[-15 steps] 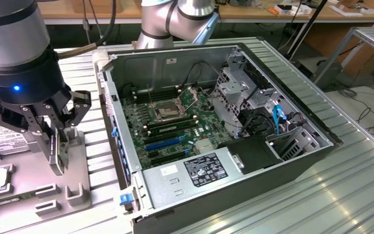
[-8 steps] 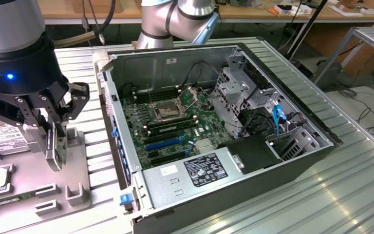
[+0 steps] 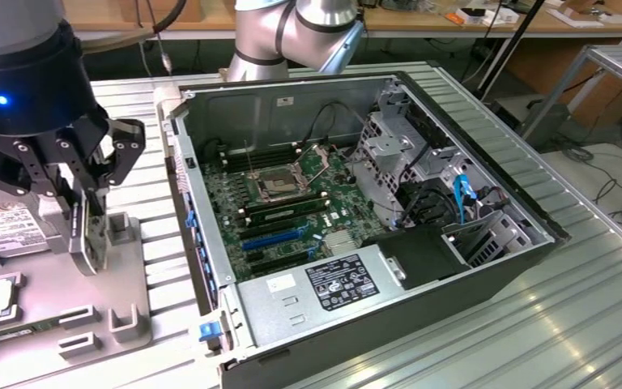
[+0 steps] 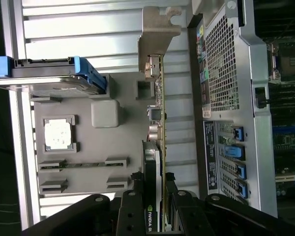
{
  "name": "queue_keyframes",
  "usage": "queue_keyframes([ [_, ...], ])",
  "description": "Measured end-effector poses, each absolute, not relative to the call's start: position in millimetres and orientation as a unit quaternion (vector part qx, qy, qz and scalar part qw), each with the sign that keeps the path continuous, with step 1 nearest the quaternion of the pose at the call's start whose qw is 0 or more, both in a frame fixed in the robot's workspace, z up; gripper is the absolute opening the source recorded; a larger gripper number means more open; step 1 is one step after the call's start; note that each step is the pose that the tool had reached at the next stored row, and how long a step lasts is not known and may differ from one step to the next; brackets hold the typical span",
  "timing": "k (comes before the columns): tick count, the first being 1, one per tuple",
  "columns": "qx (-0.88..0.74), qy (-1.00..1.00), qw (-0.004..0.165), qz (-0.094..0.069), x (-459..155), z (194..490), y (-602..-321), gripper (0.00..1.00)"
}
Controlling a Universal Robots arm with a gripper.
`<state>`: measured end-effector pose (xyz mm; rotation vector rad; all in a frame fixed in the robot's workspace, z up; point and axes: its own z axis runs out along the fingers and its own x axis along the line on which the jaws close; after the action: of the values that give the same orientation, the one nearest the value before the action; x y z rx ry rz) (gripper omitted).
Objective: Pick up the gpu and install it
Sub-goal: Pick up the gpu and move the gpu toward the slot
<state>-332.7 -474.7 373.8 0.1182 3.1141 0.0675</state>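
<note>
The jaws are clamped on the gpu [image 4: 162,123], a thin dark green circuit card seen edge-on. Its long axis runs straight out from them to its silver metal bracket [image 4: 157,29]. The arm points down over the grey parts tray [image 3: 74,304]. The open black computer case [image 3: 505,194] stands just beside, on the exterior view's right.

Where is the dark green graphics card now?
The dark green graphics card sits in the end effector at the exterior view's left, over the grey tray, beside the open computer case.
</note>
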Motion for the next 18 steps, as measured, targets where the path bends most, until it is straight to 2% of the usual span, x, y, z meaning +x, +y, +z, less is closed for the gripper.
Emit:
queue_keyframes([
  [18, 0.038, 0.999, 0.012, 0.022, -333, 402, -475, 0.27],
])
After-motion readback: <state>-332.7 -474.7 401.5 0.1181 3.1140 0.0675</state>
